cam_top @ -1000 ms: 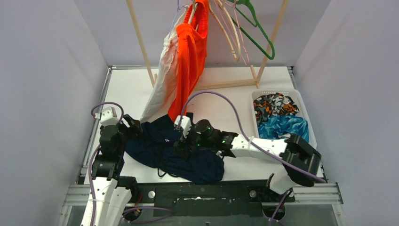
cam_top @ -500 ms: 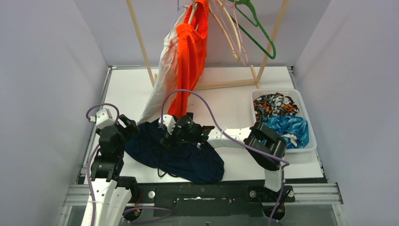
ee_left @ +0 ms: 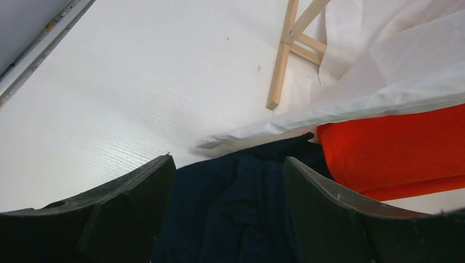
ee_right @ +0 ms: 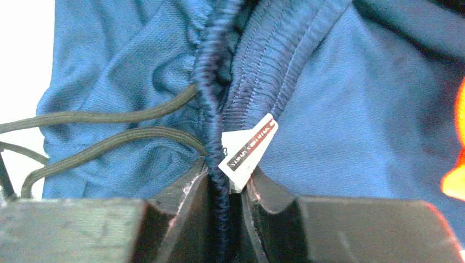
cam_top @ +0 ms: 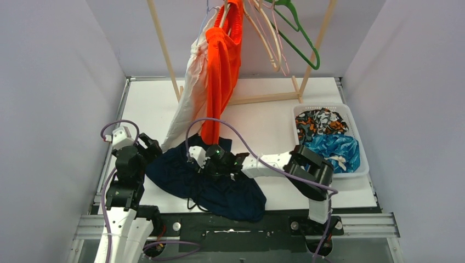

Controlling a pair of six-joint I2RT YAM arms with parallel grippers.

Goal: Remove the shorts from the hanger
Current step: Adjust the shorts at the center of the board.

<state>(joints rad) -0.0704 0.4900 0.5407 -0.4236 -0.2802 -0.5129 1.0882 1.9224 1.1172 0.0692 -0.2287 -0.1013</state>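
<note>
Dark navy shorts (cam_top: 211,183) lie crumpled on the white table (cam_top: 148,104) in front of the arms. My right gripper (cam_top: 204,164) is shut on their waistband (ee_right: 219,137), beside a white label (ee_right: 247,148) and the drawstring (ee_right: 104,118). My left gripper (cam_top: 147,143) stands open at the shorts' left edge, navy cloth (ee_left: 241,213) showing between its fingers (ee_left: 126,213). Orange shorts (cam_top: 222,71) and white shorts (cam_top: 189,93) hang from hangers on the wooden rack (cam_top: 164,49). Camouflage shorts (cam_top: 321,121) and blue patterned shorts (cam_top: 332,148) lie in the basket (cam_top: 355,131).
Empty hangers, beige (cam_top: 268,38) and green (cam_top: 299,33), hang on the rack's right side. The rack's wooden foot bar (cam_top: 263,97) crosses the back of the table. Grey walls close in on both sides.
My right arm came down onto the navy shorts and its gripper went from open to shut on the waistband. The left arm barely moved.
</note>
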